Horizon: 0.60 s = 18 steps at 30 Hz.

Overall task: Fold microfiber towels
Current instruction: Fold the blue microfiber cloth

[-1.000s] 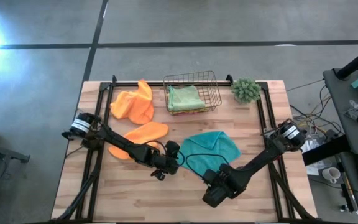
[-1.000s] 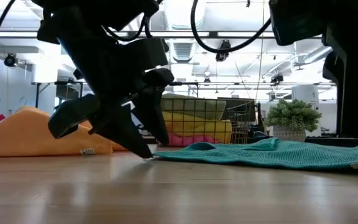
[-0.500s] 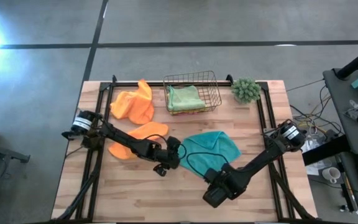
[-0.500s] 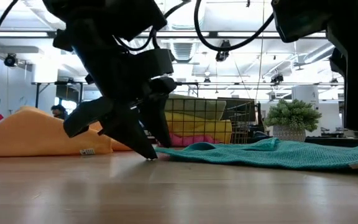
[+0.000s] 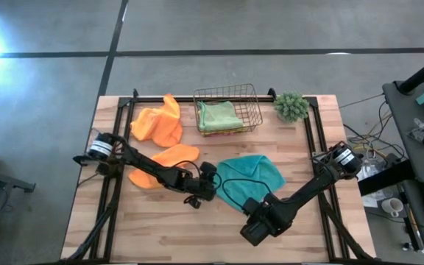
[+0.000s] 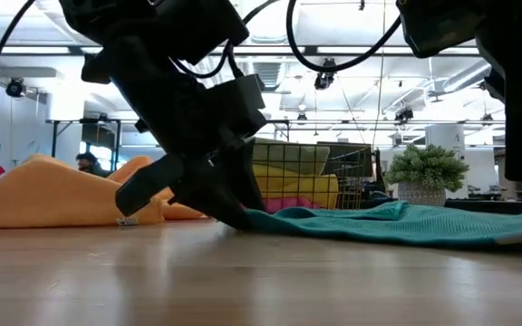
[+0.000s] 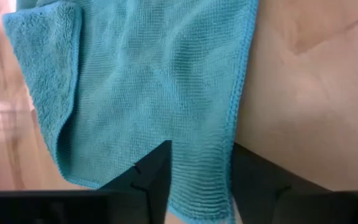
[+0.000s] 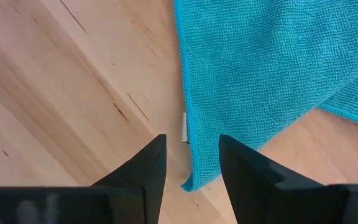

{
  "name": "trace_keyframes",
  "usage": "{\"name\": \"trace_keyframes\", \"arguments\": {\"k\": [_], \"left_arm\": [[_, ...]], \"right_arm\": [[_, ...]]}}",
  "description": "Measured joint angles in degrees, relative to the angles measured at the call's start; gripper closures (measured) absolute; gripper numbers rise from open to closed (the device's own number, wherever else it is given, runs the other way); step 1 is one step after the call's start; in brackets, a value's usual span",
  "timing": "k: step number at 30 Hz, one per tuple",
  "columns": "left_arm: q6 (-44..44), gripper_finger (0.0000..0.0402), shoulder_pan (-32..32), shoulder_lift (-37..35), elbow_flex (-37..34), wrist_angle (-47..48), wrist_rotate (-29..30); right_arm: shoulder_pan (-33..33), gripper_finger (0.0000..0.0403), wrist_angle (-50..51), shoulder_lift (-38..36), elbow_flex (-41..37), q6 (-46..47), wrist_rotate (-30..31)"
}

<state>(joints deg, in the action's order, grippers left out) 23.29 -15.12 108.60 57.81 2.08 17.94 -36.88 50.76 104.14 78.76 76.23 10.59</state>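
A: Change since the earlier frames: left gripper (image 5: 210,182) has slid across the table (image 5: 160,235) toward the teal towel (image 5: 252,175); it stood just short of the cloth's edge, and its fingers now straddle that edge. Right gripper (image 5: 255,218) is almost where it was.

B: Item, teal towel. Location?

A: Centre-right of the table, lying flat but rumpled, one part doubled over on itself. In the left wrist view a stitched hem (image 7: 238,99) runs down between the two dark fingers (image 7: 151,177).

B: Left gripper, condition?

A: Parted, one finger either side of the cloth edge, low at the table in the low view (image 6: 234,213). Not yet closed on anything, as far as I can judge.

B: Right gripper?

A: Open and empty, hanging above the towel's near corner (image 8: 194,180), where a small white tag (image 8: 184,127) shows at the hem.

B: Handling notes?

A: Judged light, limp, fuzzy, not fragile. It will sag and drag instead of holding a shape, so take it at the hemmed corners, one per gripper, pinching low against the wood. The doubled part likely needs spreading first.

B: Other stock?

A: Two orange towels (image 5: 159,124) at the left, unfolded. Wire basket (image 5: 227,94) at the back holds a light green towel (image 5: 219,115); yellow and pink cloth show beneath it in the low view.
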Motion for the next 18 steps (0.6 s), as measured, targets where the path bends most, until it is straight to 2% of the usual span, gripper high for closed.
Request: {"name": "trace_keyframes", "arguments": {"k": [9,14,18], "left_arm": [[0.21,0.0392,0.03,0.13,-0.12,0.09,-0.27],[0.15,0.0397,0.03,-0.44,-0.09,0.92,-0.31],[0.02,0.0400,0.03,-1.23,0.04,1.19,-0.53]], "right_arm": [[0.13,0.0234,-0.06,0.00,-0.39,-2.57,-0.07],[0.13,0.0203,-0.13,0.00,-1.44,-8.76,2.28],[0.15,0.0198,-0.29,0.00,-1.94,-14.32,4.46]]}}
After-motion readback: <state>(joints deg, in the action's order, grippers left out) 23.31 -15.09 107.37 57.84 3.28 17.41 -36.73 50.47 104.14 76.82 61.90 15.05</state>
